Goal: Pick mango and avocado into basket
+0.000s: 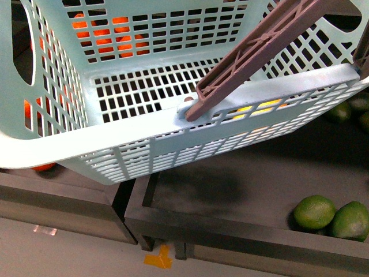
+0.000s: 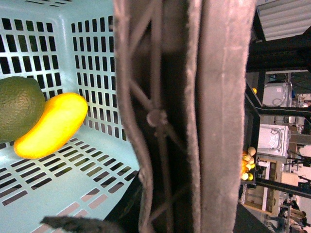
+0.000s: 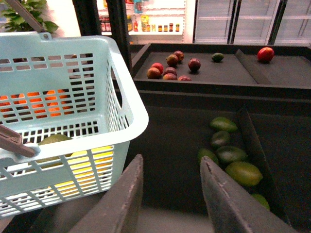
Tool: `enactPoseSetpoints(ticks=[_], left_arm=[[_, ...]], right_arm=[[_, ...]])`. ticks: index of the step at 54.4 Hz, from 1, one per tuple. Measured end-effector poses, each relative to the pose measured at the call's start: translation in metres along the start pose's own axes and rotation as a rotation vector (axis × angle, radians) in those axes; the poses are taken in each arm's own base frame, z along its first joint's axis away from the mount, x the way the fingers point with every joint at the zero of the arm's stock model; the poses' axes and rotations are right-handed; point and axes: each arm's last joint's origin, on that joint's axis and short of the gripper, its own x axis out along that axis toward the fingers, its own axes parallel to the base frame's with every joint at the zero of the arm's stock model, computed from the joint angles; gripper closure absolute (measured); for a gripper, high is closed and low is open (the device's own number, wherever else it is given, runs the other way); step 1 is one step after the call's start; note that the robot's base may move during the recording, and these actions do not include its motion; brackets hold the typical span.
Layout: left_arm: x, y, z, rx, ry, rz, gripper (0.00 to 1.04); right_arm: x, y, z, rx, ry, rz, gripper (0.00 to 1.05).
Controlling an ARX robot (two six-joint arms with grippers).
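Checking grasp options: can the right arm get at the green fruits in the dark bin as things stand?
Probably yes. In the right wrist view the right gripper is open and empty, and the green fruits lie uncovered in the dark bin just beyond its fingers. The basket sits off to one side, not between them.

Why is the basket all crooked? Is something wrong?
The basket hangs tilted, so the mango and avocado have settled together against one wall. Nothing looks spilled or broken.
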Motion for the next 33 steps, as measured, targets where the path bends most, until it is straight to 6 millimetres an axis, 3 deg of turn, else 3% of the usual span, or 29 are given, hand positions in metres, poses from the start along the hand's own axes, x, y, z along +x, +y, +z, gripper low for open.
enactPoseSetpoints(ticks=[9,17,33], left_arm=[[0.0,-0.0001,-0.0001,0.0,0.001,-0.001,0.89],[0.0,-0.0001,-0.0001,0.0,0.0,0.0,0.89],[0.0,-0.0001,-0.0001,0.0,0.001,0.0,0.89]], right_arm=[[0.0,0.0,0.0,0.0,0.0,0.0,0.3],[0.0,0.0,0.0,0.0,0.0,0.0,0.08],[0.0,0.0,0.0,0.0,0.0,0.0,0.09]])
